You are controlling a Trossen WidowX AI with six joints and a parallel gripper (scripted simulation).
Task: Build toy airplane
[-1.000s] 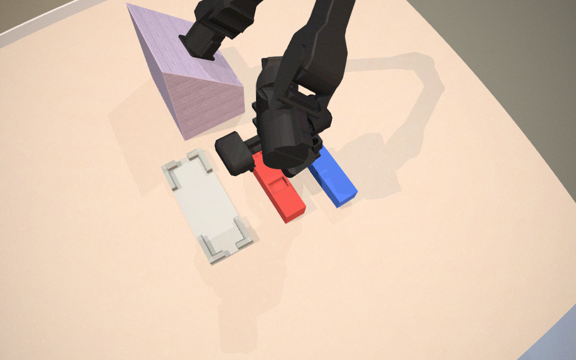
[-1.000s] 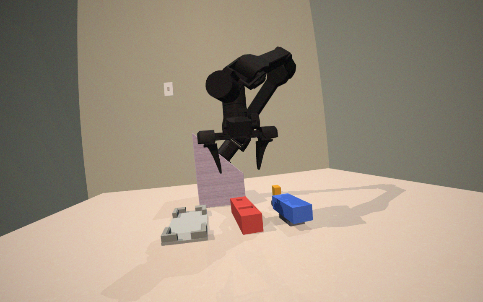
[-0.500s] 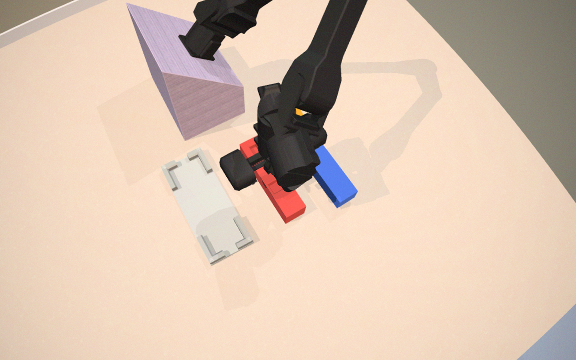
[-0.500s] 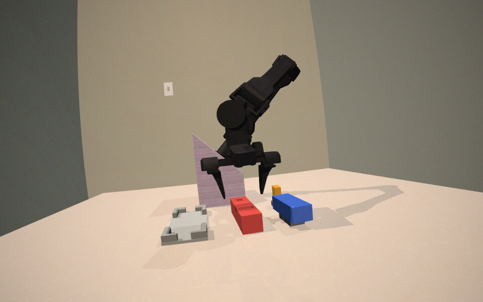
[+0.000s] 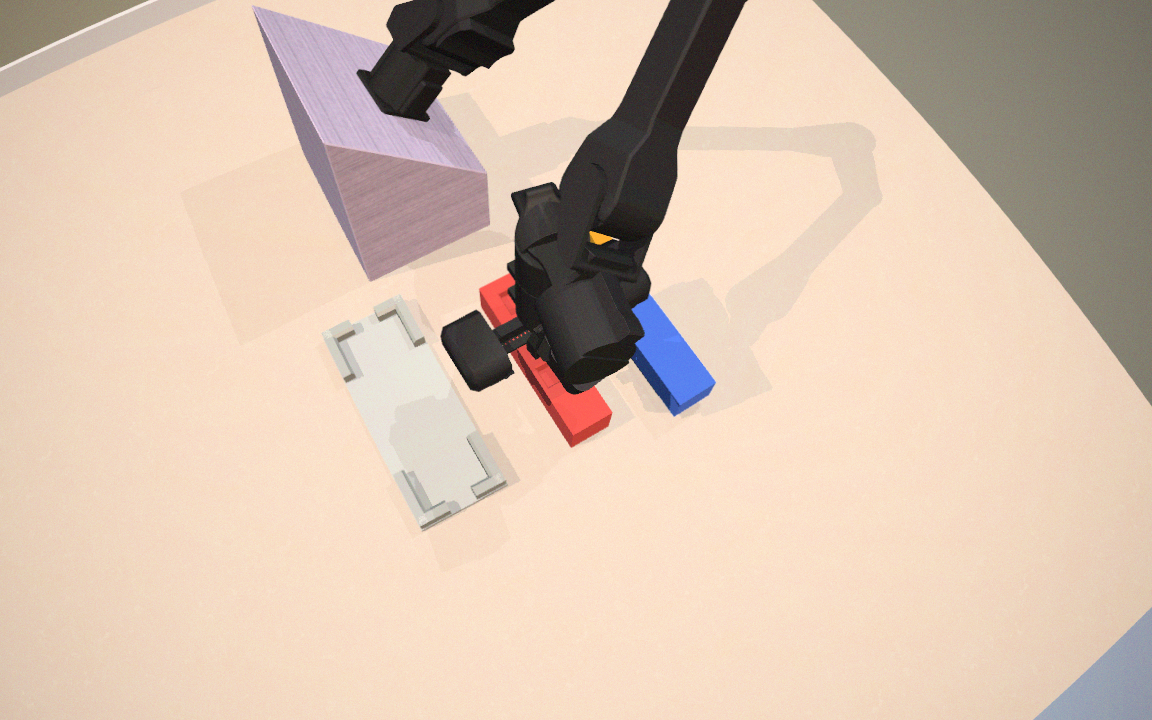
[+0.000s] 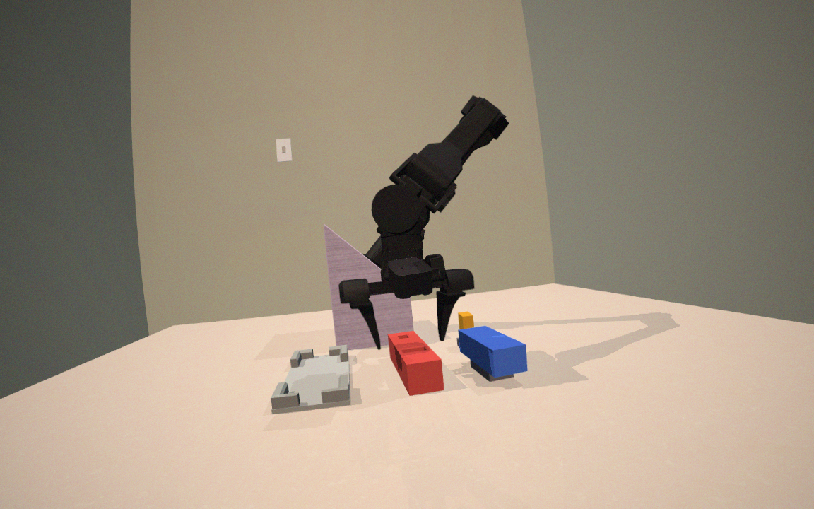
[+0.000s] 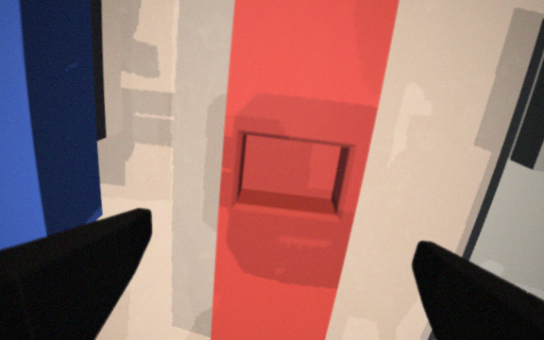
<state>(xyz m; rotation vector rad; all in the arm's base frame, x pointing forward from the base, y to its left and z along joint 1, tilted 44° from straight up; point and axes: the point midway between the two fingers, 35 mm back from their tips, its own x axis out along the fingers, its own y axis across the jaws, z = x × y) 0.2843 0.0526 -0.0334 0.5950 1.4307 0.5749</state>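
Observation:
The red fuselage (image 5: 589, 416) (image 6: 425, 376) (image 7: 310, 57) lies on the table, sockets up, beside the cradle. My gripper (image 6: 410, 343) (image 7: 283, 238) is open and empty, fingers pointing down on either side of the fuselage, tips around the height of its top. The grey cradle (image 5: 383, 376) (image 6: 318, 376) (image 7: 536, 227) is empty. The blue wing (image 5: 674, 358) (image 6: 492, 348) (image 7: 3, 118) rests on a dark piece on the fuselage's other side. The orange tail fin (image 5: 600, 237) (image 6: 466, 320) stands behind the wing, mostly hidden by the arm in the top view. The fingertips are hidden there.
A purple wedge block (image 5: 410, 197) (image 6: 359, 303) carries the arm's base behind the cradle and fuselage. One finger is between the fuselage and the wing, the other between the fuselage and the cradle.

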